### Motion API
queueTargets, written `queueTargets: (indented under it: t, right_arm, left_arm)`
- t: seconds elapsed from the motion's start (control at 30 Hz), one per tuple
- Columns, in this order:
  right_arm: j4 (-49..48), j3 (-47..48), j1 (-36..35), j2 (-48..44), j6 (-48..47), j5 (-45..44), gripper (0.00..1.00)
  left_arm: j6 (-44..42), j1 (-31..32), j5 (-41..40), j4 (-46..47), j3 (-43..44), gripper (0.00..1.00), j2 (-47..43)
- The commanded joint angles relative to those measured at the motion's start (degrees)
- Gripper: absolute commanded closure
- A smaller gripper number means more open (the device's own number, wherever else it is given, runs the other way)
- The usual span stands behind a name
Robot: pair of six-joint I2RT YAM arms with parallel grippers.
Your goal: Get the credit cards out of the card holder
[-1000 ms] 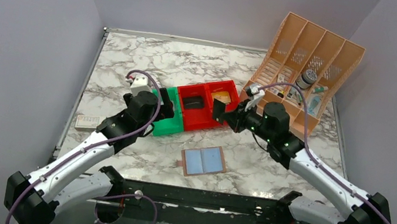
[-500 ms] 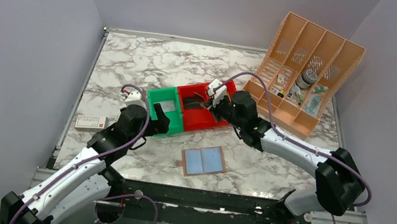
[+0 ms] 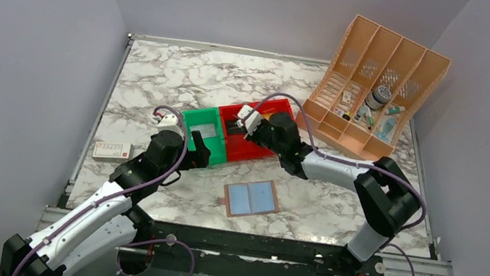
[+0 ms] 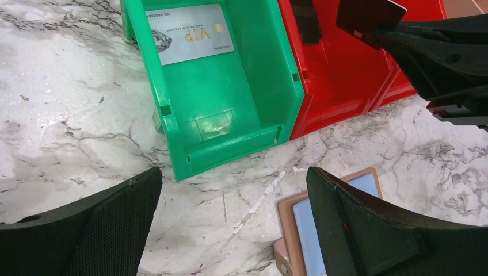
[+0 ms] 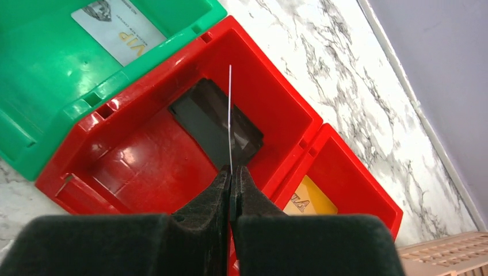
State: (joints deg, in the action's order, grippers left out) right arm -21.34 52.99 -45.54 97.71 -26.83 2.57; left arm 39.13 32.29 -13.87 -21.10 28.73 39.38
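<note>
The right gripper (image 5: 231, 175) pinches what seems a dark card (image 4: 368, 14) edge-on over the red bin (image 5: 138, 167), best lowered before release; the left gripper (image 4: 233, 224) hangs open at eight o'clock.

Overhead wide; wrists close, sharing green bin (image 4: 253, 75).

Card holder (image 3: 251, 198) lies open and flat, brownish-pink with two pale blue pockets. Silver VIP card (image 4: 190, 33) lies in green bin (image 4: 230, 103), dark card (image 5: 216, 123) in red bin (image 5: 144, 167), gold card (image 5: 308, 198) in next red bin (image 5: 357, 207); second dark card (image 4: 368, 14) stands on edge, pinched by right gripper (image 5: 231, 172) over the red bin
</note>
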Motion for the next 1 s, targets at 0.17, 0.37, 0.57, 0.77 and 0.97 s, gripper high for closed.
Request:
queueTargets:
  t: [0.17,0.37,0.57,0.77,0.97]
  right_arm:
    - [-0.1,8.2,-2.1,8.5,-11.0,-5.3,0.99]
    - [0.0,10.3,-2.8,11.0,-12.3,-7.5,0.99]
    - [-1.1,10.1,-2.9,12.3,-16.5,-9.9,0.98]
    - [0.3,11.1,-3.0,13.7,-17.0,-10.8,0.97]
    - [1.7,13.3,-3.5,15.5,-18.0,-13.0,0.91]
  left_arm:
    - [-0.9,-0.3,2.5,0.6,-0.3,0.01,-1.8]
    - [-0.7,-0.3,2.2,0.6,-0.7,0.01,-2.6]
    - [-0.7,-0.2,2.2,0.6,-0.7,0.01,-2.3]
    - [-0.8,-0.3,2.4,0.6,-0.6,0.01,-2.0]
    - [-0.8,-0.3,2.7,0.6,-0.6,0.01,-2.1]
